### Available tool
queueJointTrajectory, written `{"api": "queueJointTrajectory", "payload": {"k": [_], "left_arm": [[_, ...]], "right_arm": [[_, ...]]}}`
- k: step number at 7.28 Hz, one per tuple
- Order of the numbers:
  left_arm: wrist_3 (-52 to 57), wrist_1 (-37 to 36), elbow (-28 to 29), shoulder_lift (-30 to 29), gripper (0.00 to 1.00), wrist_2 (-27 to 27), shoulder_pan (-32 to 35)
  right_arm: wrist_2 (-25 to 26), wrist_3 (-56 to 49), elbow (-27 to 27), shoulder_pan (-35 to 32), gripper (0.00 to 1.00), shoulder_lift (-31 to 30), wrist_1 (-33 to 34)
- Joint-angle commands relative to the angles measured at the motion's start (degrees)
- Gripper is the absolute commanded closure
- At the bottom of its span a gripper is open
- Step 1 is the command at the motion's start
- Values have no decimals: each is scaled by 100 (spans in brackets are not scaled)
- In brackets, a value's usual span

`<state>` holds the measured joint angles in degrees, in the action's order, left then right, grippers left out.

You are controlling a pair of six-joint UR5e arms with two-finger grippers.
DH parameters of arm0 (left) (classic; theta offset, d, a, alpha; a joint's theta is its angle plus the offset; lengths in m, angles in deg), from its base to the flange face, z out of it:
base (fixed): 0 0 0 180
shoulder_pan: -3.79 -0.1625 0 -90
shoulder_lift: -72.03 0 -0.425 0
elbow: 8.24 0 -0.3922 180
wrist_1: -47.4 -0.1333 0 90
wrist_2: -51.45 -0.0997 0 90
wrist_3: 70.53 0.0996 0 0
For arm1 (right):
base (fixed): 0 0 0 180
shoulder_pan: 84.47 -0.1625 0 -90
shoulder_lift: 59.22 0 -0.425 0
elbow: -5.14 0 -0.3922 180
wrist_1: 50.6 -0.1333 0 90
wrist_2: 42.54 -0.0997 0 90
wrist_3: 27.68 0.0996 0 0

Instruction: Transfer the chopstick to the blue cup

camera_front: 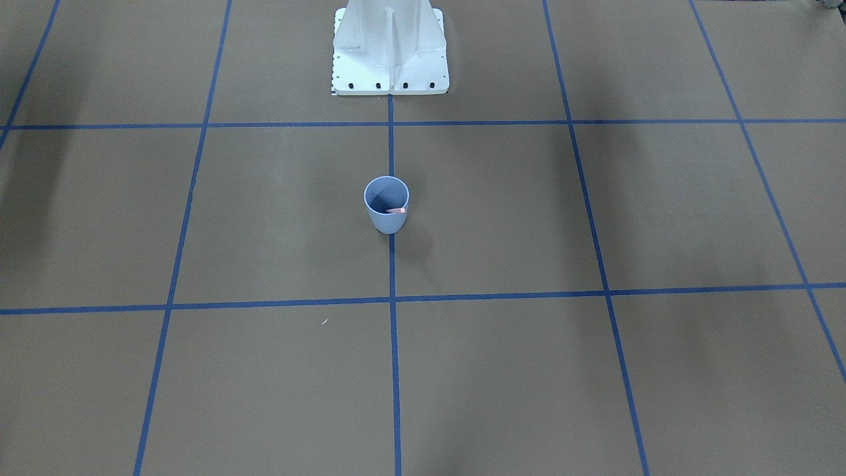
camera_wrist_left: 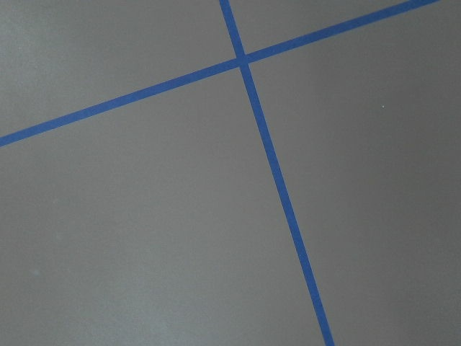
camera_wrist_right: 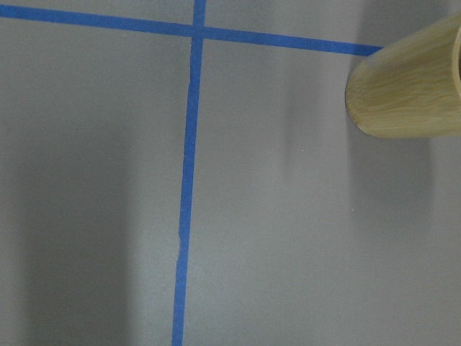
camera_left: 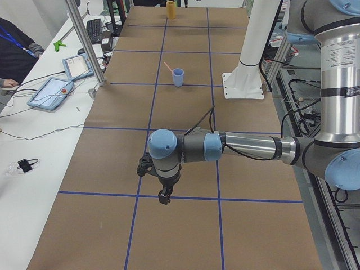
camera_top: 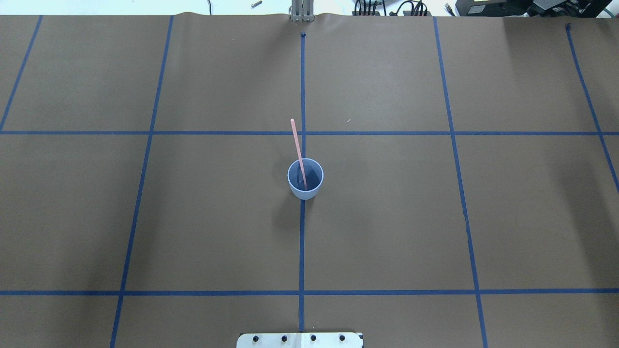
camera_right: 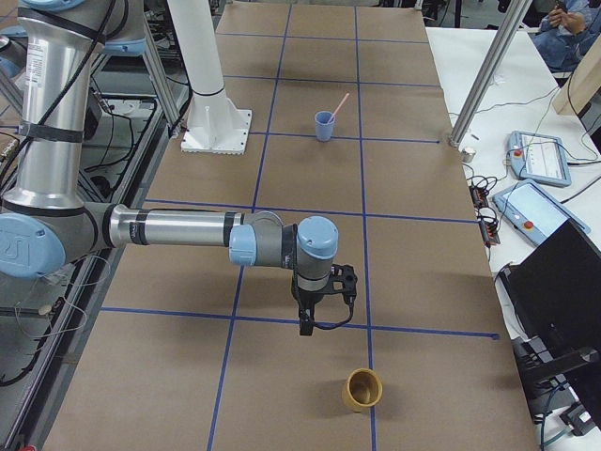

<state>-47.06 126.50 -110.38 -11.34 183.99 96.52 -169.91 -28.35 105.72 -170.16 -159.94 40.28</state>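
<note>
The blue cup (camera_top: 305,179) stands upright at the middle of the table, on the centre tape line. It also shows in the front view (camera_front: 386,205) and in both side views (camera_left: 178,77) (camera_right: 325,125). One salmon-pink chopstick (camera_top: 297,147) stands in it and leans over the far rim; only its tip (camera_front: 396,211) shows from the front. My left gripper (camera_left: 163,198) hangs low over the table's left end, far from the cup. My right gripper (camera_right: 305,327) hangs low over the right end. I cannot tell whether either is open or shut.
A wooden cup (camera_right: 362,389) stands on the table near my right gripper and shows in the right wrist view (camera_wrist_right: 407,90). The white robot base (camera_front: 390,49) stands behind the blue cup. Tablets and cables (camera_left: 52,91) lie on the side table beyond a metal post.
</note>
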Motion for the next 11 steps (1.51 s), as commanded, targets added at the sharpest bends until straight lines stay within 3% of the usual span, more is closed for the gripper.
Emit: {"api": "queueJointTrajectory", "payload": {"k": [1, 11], "left_arm": [[0, 0, 1, 4, 0, 0, 0], [0, 0, -8, 66, 0, -9, 18]], "right_arm": [[-16, 5, 6, 0, 0, 0, 0], [-51, -56, 120, 0, 0, 8, 0]]}}
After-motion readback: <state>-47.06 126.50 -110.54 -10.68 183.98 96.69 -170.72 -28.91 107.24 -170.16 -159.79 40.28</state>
